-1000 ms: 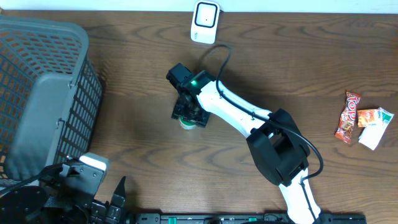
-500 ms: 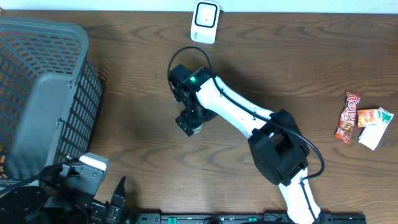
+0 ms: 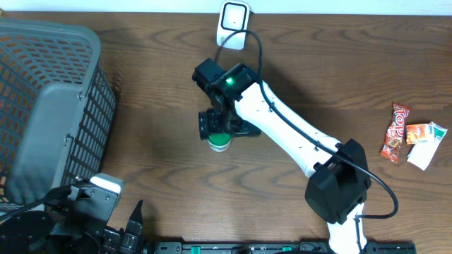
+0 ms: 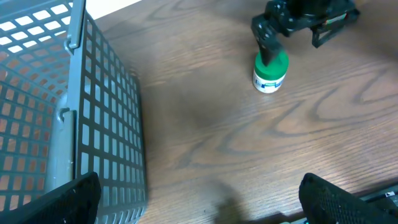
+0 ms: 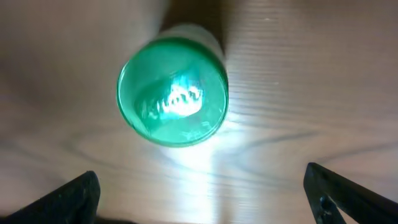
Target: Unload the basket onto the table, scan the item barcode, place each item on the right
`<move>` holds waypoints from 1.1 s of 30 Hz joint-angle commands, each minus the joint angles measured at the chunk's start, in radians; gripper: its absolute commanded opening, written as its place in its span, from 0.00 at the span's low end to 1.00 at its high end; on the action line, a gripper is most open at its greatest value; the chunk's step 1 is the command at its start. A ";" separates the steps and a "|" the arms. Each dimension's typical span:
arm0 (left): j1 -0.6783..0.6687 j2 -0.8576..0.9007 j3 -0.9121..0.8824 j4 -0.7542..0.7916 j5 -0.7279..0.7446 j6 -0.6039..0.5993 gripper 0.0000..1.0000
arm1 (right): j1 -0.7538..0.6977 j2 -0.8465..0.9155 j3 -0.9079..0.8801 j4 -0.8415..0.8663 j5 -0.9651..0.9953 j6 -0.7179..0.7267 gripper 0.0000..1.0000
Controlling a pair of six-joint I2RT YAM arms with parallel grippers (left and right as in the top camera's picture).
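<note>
One green-capped bottle [image 3: 219, 142] stands upright near the one scanner [image 3: 233, 25], under the right gripper [image 3: 227, 130], jaws wide, gripping nothing; left gripper [image 4: 199, 208] is wide too. Scanner only shows overhead; wrist cams miss it.

This looks like a mock shop checkout laid out on a robot test bench. The shop side shows in the grey plastic shopping basket [image 3: 42, 106] at the left of the table [image 3: 141, 106] and the small white scanner [image 3: 232, 25] at the far edge. It also shows in the groceries: a little bottle [image 3: 219, 142] with a green cap in the middle, and a few snack packets [image 3: 406, 135] lying together at the right. The lab side shows in the white robot arm [image 3: 282, 130] reaching over the dark wood-grain top, and the black rail [image 3: 282, 247] along the near edge
</note>
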 commanded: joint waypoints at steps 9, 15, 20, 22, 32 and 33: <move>0.004 -0.003 -0.006 -0.006 0.005 -0.005 0.99 | -0.002 0.005 -0.159 0.231 0.026 0.806 0.99; 0.004 -0.003 -0.006 -0.006 0.005 -0.005 0.99 | -0.001 0.005 -0.225 0.339 0.026 0.844 0.99; 0.004 -0.003 -0.006 -0.006 0.005 -0.005 0.99 | -0.002 0.005 -0.290 0.402 0.030 0.889 0.99; 0.004 -0.003 -0.006 -0.006 0.005 -0.005 0.99 | 0.000 0.005 -0.323 0.431 0.029 0.895 0.99; 0.004 -0.003 -0.006 -0.006 0.005 -0.005 0.99 | 0.004 0.005 -0.390 0.498 0.010 0.782 0.71; 0.004 -0.003 -0.006 -0.006 0.005 -0.005 0.99 | 0.004 0.005 -0.390 0.499 0.010 0.761 0.70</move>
